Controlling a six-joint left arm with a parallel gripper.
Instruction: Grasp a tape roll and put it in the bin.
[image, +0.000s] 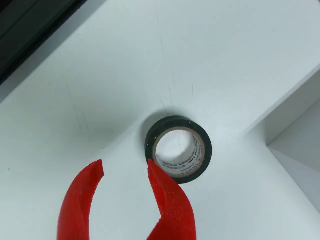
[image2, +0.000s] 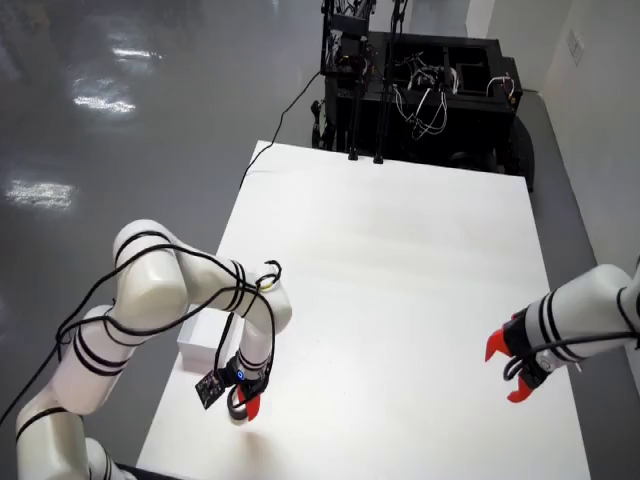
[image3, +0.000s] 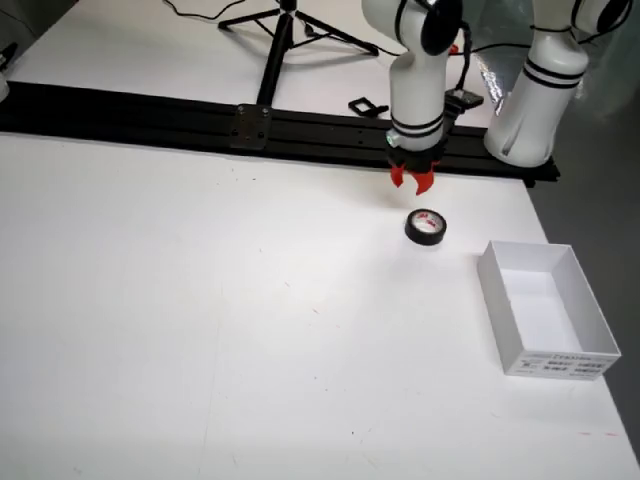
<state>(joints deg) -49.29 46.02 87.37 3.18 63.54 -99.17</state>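
Red pincer (image: 125, 172), spread and empty, hangs beside the tape roll (image: 178, 149); the front view shows the bin (image3: 545, 312).

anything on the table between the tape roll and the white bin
Nothing: in the front view, only bare white table lies between the black tape roll and the white bin.

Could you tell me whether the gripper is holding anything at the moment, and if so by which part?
Nothing is held. The gripper is open, its red fingers empty, beside the black tape roll lying flat on the table.
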